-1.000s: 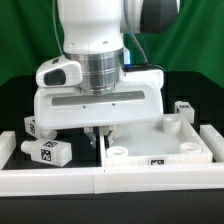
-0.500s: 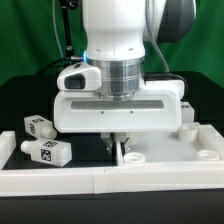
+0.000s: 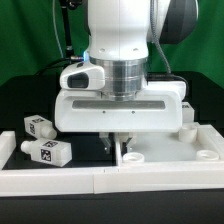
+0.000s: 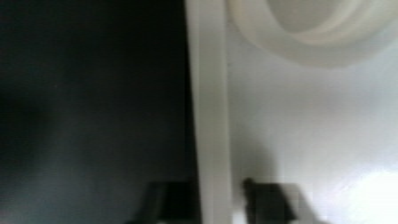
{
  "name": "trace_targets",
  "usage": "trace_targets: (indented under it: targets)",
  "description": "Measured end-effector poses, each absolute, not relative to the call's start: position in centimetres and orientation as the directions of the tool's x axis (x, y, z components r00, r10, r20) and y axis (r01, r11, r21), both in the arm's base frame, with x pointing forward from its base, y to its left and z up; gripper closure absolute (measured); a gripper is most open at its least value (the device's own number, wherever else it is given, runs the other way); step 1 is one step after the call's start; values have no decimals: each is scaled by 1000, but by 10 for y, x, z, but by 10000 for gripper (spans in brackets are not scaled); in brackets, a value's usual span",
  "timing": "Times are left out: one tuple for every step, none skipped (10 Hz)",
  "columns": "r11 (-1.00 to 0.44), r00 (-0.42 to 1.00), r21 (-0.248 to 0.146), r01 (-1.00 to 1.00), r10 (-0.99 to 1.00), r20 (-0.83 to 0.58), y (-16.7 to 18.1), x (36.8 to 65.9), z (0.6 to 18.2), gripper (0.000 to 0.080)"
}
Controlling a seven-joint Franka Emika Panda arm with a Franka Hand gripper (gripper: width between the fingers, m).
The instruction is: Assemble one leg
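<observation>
Two legs (image 3: 40,126) (image 3: 47,151) on the left, one leg (image 3: 186,112) right; gripper (image 3: 117,146) straddles the tabletop (image 3: 170,150) rim, can't tell if it's pinching.

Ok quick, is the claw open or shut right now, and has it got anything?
The claw: opening, straddling the raised rim of the tabletop.

The tabletop panel (image 3: 175,150) is partly hidden behind the gripper (image 3: 115,143); in the blurred wrist view the fingers (image 4: 169,203) are cut off.
</observation>
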State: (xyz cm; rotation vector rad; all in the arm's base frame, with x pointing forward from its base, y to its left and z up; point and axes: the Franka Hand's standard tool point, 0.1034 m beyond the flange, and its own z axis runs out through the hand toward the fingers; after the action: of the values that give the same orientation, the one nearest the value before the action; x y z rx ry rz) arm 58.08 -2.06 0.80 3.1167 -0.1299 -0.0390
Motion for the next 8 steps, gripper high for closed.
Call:
trace_targets:
  targets:
    - [-996,996,23,-83,-84,-24,-21,581,8,514]
    - [-996,995,18,-92,-92,-23,-21,581,10,315]
    - [-988,987,-15,-155,-154,-43,-22,578,22,315]
    - [-980,979,-40,-194,-190,-77,-19,575,38,189]
    - [-973,972,-66,-223,-216,-97,-16,572,49,189]
    - [-965,965,-81,-251,-243,-98,-12,568,55,156]
    - [-950,952,-93,-298,-289,-102,-2,562,63,152]
    - [-915,918,-87,-393,-384,-102,15,560,70,152]
